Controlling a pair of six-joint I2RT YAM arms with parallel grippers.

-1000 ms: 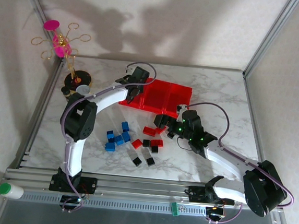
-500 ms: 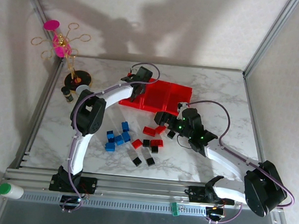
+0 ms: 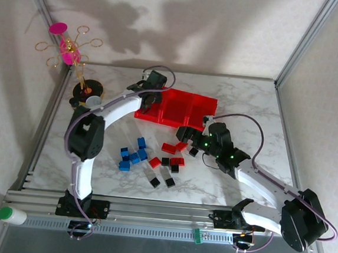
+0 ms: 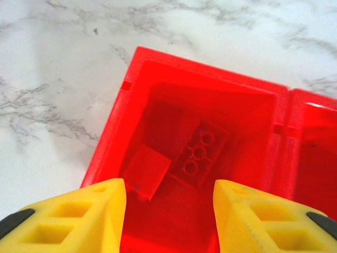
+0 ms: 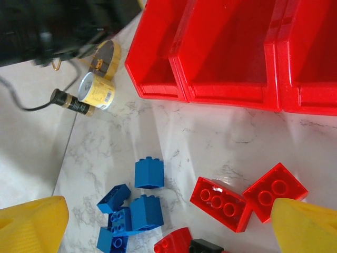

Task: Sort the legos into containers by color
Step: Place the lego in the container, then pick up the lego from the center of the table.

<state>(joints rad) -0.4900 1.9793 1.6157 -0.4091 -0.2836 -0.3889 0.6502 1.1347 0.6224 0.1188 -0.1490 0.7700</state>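
Observation:
The containers are three joined red bins at the back of the table. My left gripper hovers open over the left bin, its yellow fingers about half apart. Inside that bin lie an oblong red brick and a flat red piece. Loose legos lie on the marble: a blue cluster, red ones and black ones. My right gripper hangs open above them, with blue bricks and red bricks below its spread fingers.
Small round jars stand left of the bins, beside a black base holding a pink and gold wire stand. A white bottle with a green cap lies on the front rail. Aluminium posts frame the table.
The left arm's elbow swung right, then back left, while its gripper stayed over the left bin. The right gripper barely shifted above the red bricks.

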